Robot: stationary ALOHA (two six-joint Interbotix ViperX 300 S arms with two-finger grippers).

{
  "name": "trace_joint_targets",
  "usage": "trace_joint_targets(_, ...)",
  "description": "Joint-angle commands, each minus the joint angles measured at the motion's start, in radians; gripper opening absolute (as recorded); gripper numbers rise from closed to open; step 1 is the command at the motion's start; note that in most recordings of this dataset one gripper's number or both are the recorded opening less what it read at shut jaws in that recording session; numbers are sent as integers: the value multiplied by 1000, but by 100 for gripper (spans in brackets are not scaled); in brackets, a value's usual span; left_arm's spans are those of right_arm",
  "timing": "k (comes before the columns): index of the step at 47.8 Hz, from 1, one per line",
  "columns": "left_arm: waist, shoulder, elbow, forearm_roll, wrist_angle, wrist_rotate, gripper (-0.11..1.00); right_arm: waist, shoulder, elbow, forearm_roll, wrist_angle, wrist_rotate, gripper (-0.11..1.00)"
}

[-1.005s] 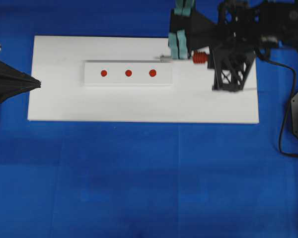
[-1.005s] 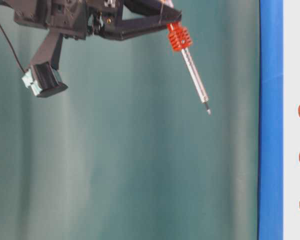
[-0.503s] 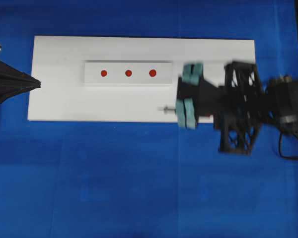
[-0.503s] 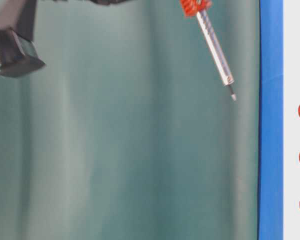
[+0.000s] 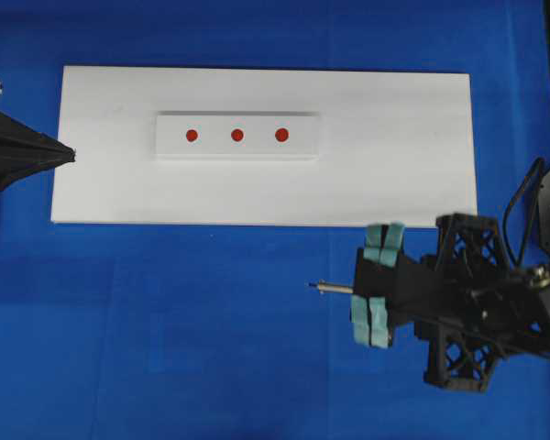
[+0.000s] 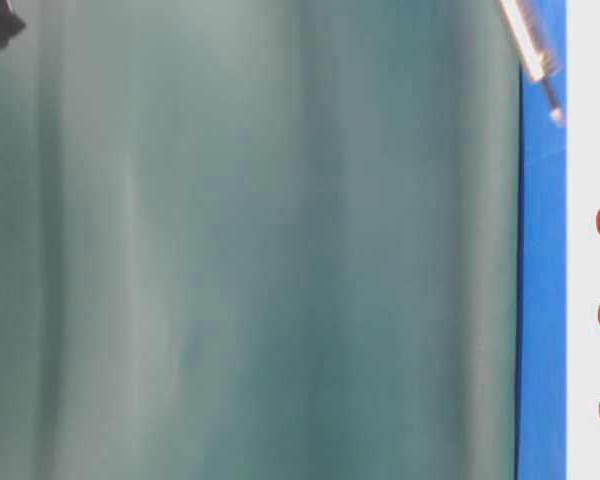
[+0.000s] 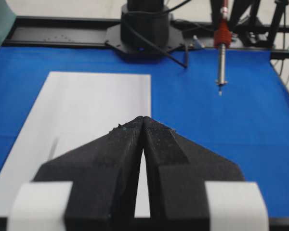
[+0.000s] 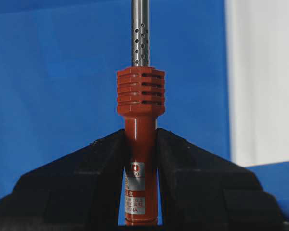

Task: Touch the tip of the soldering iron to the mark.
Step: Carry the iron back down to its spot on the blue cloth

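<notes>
The soldering iron has a red-orange ribbed handle, and my right gripper is shut on it. Its silver shaft sticks out to the left over the blue mat, in front of the white board. The tip hangs free of any surface; the left wrist view shows the tip above the mat. Three red marks sit in a row on a white strip on the board, well away from the tip. My left gripper is shut and empty at the board's left edge.
A black cord loops at the right of the mat. The right arm's black base and a frame rail stand at the far end in the left wrist view. In the table-level view the shaft enters from the top right.
My right arm has swung from the back of the board, near the strip, to the front and off the board, carrying the iron. The left gripper has not moved.
</notes>
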Motion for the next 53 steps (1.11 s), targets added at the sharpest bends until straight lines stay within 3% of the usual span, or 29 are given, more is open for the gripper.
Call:
trace_joint_targets(1,2,2,-11,2,-11,0,0,3,-9,-20,-6,-6,8,7)
trace_joint_targets(10,3,2,-11,3,-12,0,0,2,0,-21,-54,-58,6,7)
trace_joint_targets(17,3,2,-11,2,-15,0,0,-15,29,-32,-58,-123,-2,7)
trace_joint_targets(53,2,2,-11,2,-20,-3,0,-132,327,-357,-55,-198,-206,7)
